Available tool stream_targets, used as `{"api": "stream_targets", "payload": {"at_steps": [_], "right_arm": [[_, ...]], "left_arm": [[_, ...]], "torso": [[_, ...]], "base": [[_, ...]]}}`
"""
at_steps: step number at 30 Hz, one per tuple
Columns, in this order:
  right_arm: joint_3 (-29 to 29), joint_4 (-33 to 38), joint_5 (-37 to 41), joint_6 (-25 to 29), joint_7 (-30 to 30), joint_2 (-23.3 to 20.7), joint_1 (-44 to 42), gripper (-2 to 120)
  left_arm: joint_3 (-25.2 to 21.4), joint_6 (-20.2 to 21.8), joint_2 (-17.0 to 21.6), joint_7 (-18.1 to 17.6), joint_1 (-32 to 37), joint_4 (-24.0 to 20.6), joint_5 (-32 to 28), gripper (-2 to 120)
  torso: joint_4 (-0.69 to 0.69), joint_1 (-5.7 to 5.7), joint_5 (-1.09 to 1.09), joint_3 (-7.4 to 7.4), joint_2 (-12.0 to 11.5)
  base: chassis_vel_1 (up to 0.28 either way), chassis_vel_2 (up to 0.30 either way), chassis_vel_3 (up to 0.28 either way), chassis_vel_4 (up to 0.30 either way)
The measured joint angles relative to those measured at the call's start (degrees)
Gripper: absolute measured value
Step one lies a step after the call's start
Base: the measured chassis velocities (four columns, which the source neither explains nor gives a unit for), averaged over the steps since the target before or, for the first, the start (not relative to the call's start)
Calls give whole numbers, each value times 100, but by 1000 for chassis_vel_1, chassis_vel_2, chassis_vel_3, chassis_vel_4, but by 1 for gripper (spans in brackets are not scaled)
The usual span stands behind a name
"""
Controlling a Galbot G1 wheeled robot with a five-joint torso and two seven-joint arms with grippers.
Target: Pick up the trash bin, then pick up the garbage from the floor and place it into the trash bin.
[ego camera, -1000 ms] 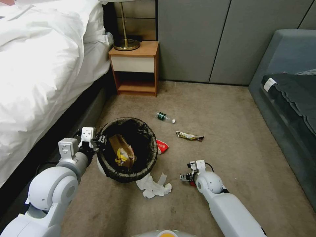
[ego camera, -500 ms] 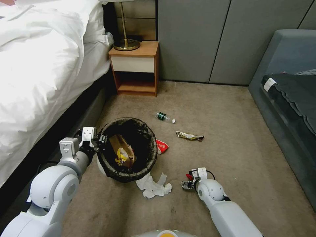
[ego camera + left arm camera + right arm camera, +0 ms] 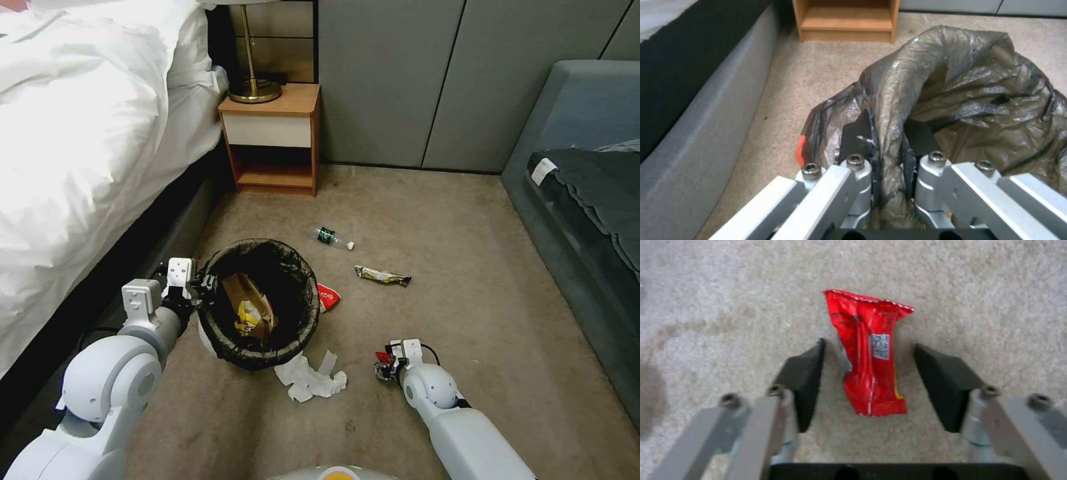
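Observation:
The trash bin (image 3: 227,347), white with a dark bag liner (image 3: 973,93) over its rim, hangs beside the bed. My left gripper (image 3: 202,288) is shut on its lined rim (image 3: 887,133). A tan bag and a yellow wrapper (image 3: 248,315) lie inside. My right gripper (image 3: 384,365) is low over the carpet and open. A red packet (image 3: 862,323) lies flat between its fingers (image 3: 804,373), untouched. More garbage is on the floor: white tissues (image 3: 310,380), a red packet (image 3: 329,295) against the bin, a yellow wrapper (image 3: 382,275) and a small bottle (image 3: 333,238).
The bed (image 3: 80,133) runs along the left, with a wooden nightstand (image 3: 273,133) and lamp (image 3: 253,80) behind the bin. A grey sofa (image 3: 580,200) closes off the right side. Open carpet lies between them.
My right gripper has sunk lower and drawn slightly back toward me, down to the carpet. The left gripper and the bin have stayed put.

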Motion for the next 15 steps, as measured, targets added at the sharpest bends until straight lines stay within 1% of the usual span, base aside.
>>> {"api": "stream_targets", "payload": {"at_steps": [1,2,4,5,6,7,9,10,12,13,14,15], "right_arm": [[-2,-5,0,0,-9,0,0,45],[-2,-5,0,0,-9,0,0,45],[12,-39,-19,1,-15,6,3,34],[17,-46,-30,4,-15,7,3,32],[17,-46,-30,4,-15,7,3,32],[22,-47,-36,5,-15,7,-3,25],[20,-30,-41,6,-18,11,-27,18],[20,-30,-41,6,-18,11,-27,18],[19,-23,-40,6,-19,13,-42,6],[19,-23,-40,6,-19,13,-42,6],[17,-22,-42,6,-20,20,-49,0],[12,-23,-42,6,-21,27,-50,0]], "left_arm": [[1,0,-8,0,-2,2,4,6],[1,0,-8,0,-2,2,4,6],[18,0,-29,1,-2,2,20,6],[23,0,-32,1,-1,2,26,6],[23,0,-32,1,-1,2,26,6],[29,0,-34,3,2,2,33,6],[31,0,-34,5,3,3,35,6],[31,0,-34,5,3,3,35,6],[33,0,-32,6,-5,8,40,6],[33,0,-32,6,-5,8,40,6],[36,0,-30,6,-14,12,40,6],[40,0,-27,6,-25,12,40,6]], "torso": [[0,0,-1,0,0],[0,0,-1,0,0],[-2,0,-5,0,0],[-4,0,-5,0,0],[-4,0,-5,0,0],[-4,0,-5,0,0],[-2,0,-2,0,0],[-2,0,-2,0,0],[-1,0,-2,0,0],[-1,0,-2,0,0],[-1,0,-1,0,0],[0,0,0,0,0]], "base": [[0,0,0,0],[0,0,0,0],[0,0,0,0],[0,0,0,0],[0,0,0,0],[0,0,0,0],[0,0,0,0],[0,0,0,0],[0,0,0,0],[0,0,0,0],[0,0,0,0],[0,0,0,0]]}}
